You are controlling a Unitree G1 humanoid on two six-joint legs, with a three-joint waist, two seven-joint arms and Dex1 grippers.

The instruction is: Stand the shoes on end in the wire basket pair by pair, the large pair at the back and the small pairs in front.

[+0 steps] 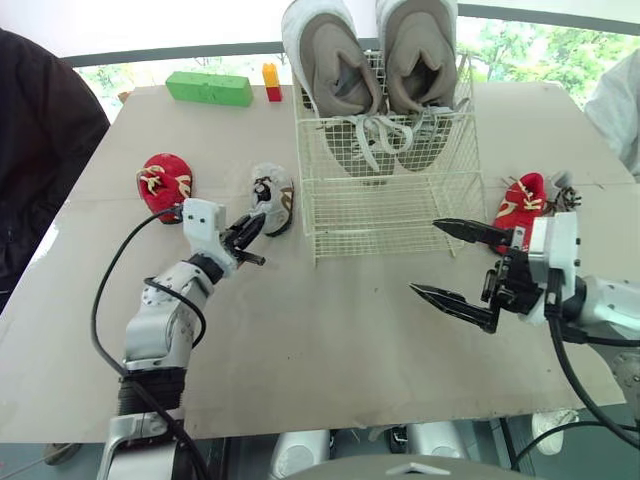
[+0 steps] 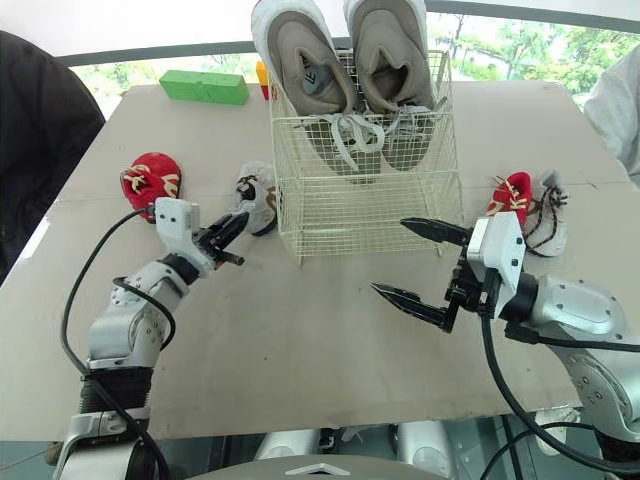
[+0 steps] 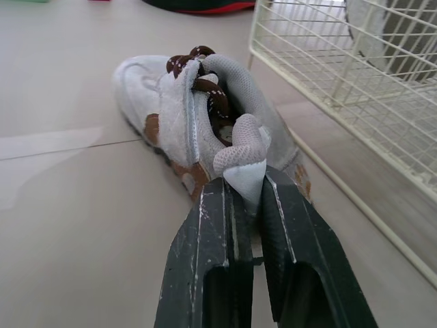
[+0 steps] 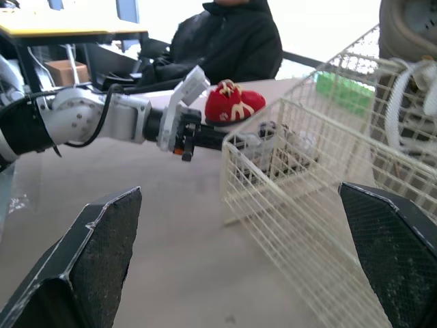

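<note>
The wire basket (image 1: pixel 380 215) stands in the upper middle of the head views, on the tan counter (image 1: pixel 330 340). Two large grey shoes (image 1: pixel 335 55) stand on end side by side against its back wall. They rise above the rim with their openings facing the camera, and white laces hang down inside the mesh.

Just left of the basket's near left corner, a small grey shoe (image 1: pixel 272 197) with brown laces lies on the counter. The left tool (image 1: pixel 255 225) reaches up to it from the lower left. In the left wrist view its two black fingers (image 3: pixel 205 232) are pressed together on the pale tab at the shoe's heel, pinching it.

Further left, well apart from that shoe, lies a red shoe (image 1: pixel 164 183) with pale laces. On the right side of the frame, beside the basket, a second red shoe (image 1: pixel 521 205) lies touching a second small grey shoe (image 2: pixel 548 215).

The right tool (image 1: pixel 424 256) hangs in the lower right, near the basket's front right corner. Its fingers are spread wide with nothing between them.

A green block (image 1: pixel 209 88) and a yellow-and-red block (image 1: pixel 271 82) sit at the counter's far edge in the upper left. A person in a dark jacket (image 1: pixel 40 130) sits at the left edge, and a pale sleeve (image 1: pixel 620 100) shows at the right edge
</note>
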